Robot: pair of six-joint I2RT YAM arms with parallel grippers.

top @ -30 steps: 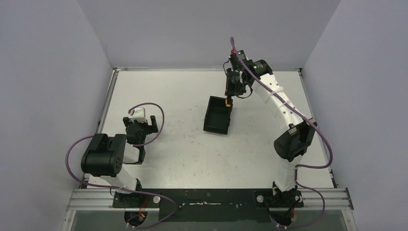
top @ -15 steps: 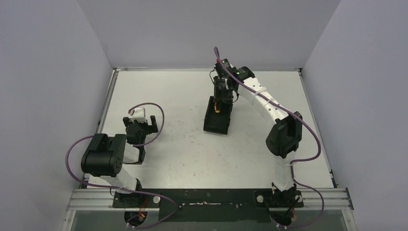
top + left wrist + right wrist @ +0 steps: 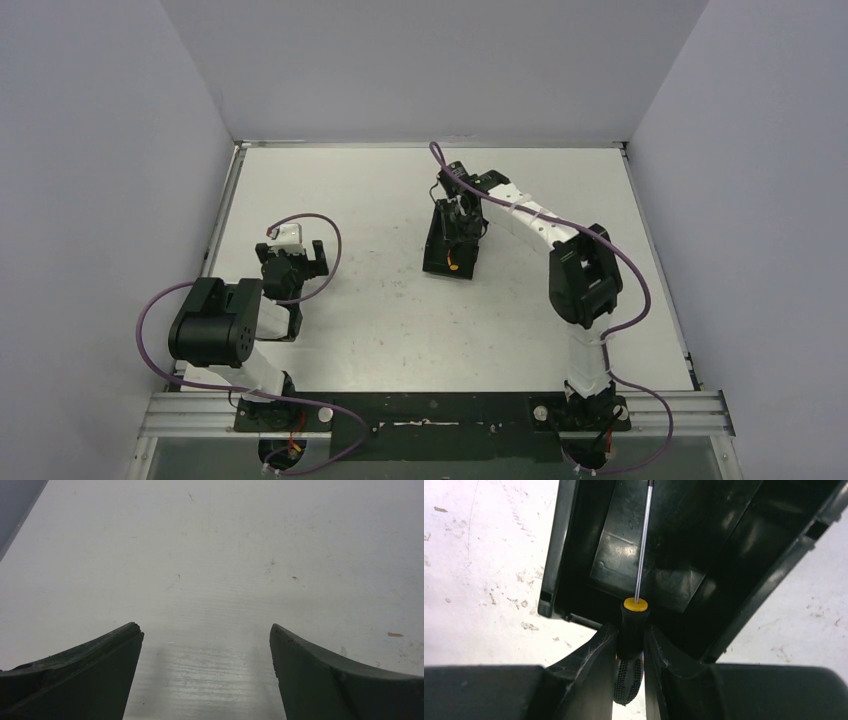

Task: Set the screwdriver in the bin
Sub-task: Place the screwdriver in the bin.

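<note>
The screwdriver [image 3: 631, 625] has a black handle with a yellow collar and a thin metal shaft. My right gripper [image 3: 630, 640] is shut on the handle. The shaft points away from the fingers into the bin [image 3: 556, 545], a black open tray lying under the gripper. In the top view the right gripper [image 3: 453, 256] hangs over the bin [image 3: 430, 248] at mid table, and an orange spot of the screwdriver [image 3: 452, 266] shows at its near end. My left gripper [image 3: 206, 632] stands open over bare table, with nothing between its fingers; in the top view the left gripper [image 3: 292, 262] is at the left.
Grey walls enclose the white table [image 3: 380, 330] on three sides. A metal rail [image 3: 440, 410] with both arm bases runs along the near edge. Purple cables loop beside each arm. The left wrist view holds scuffed table surface [image 3: 225, 555] between the open fingers and a bit of grey wall at the top left.
The right arm has carried the screwdriver from above the bin's far right corner leftward and toward the near side, over the bin. The left arm has not moved.
</note>
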